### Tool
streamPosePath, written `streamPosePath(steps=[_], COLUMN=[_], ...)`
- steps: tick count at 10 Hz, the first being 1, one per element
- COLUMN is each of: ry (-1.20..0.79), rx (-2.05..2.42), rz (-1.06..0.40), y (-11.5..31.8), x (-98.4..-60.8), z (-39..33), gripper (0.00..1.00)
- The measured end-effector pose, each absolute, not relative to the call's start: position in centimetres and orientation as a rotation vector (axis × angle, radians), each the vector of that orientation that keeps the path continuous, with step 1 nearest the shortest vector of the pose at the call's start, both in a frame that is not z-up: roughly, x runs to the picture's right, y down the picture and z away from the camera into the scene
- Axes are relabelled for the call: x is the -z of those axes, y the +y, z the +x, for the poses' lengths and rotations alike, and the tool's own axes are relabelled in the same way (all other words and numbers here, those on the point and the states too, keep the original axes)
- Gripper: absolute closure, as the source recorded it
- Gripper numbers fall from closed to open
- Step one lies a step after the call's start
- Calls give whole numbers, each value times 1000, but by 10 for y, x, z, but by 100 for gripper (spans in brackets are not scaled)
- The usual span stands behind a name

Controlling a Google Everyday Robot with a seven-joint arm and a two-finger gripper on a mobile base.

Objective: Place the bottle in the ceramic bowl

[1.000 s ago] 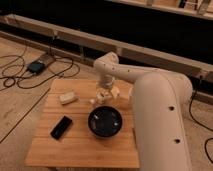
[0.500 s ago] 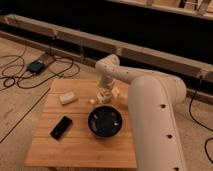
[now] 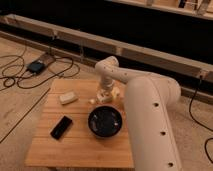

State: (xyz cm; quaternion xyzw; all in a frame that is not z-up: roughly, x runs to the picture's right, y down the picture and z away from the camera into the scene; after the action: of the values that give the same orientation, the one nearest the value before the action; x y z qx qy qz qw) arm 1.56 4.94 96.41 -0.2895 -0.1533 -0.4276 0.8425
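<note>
Gripper [image 3: 103, 95]: I am holding it low beside the bottle [image 3: 93, 101], behind the ceramic bowl [image 3: 105, 121].
Grip: I am not managing to tell its state.

The counter [image 3: 80, 147] is light honey-brown wood with faint plank lines running side to side. The ceramic bowl [image 3: 105, 121] is glossy black with a bluish sheen and pale glints inside. To its left lies a flat matte black slab [image 3: 61, 127]. Beyond the slab, a cream block [image 3: 68, 97]. The bottle [image 3: 95, 100] is pale cream-yellow. The pincer [image 3: 103, 95], pale off-white, sits at the far middle of the counter, just beyond the bowl. The arm [image 3: 150, 110] is white, dotted with small dark spots. The floor [image 3: 20, 107] is tan, crossed by black cables [image 3: 17, 80].
</note>
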Motion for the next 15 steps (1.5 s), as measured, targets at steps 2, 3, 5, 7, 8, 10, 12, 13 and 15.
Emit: streamPosePath(steps=[2, 3, 5, 7, 8, 10, 12, 13, 15], ry=[-328, -332, -345, -365, -377, -400, -424, -444, -479], rx=[904, 904, 898, 880, 864, 825, 802, 804, 831], rz=[-621, -628, -627, -612, -602, -574, -551, -541, -529], y=[50, 50, 47, 40, 36, 23, 13, 11, 13], x=[-965, -962, -956, -948, -943, -932, -915, -901, -876], z=[16, 17, 17, 15, 15, 15, 15, 13, 4], gripper=[59, 72, 91, 100, 100, 100, 100, 100, 100])
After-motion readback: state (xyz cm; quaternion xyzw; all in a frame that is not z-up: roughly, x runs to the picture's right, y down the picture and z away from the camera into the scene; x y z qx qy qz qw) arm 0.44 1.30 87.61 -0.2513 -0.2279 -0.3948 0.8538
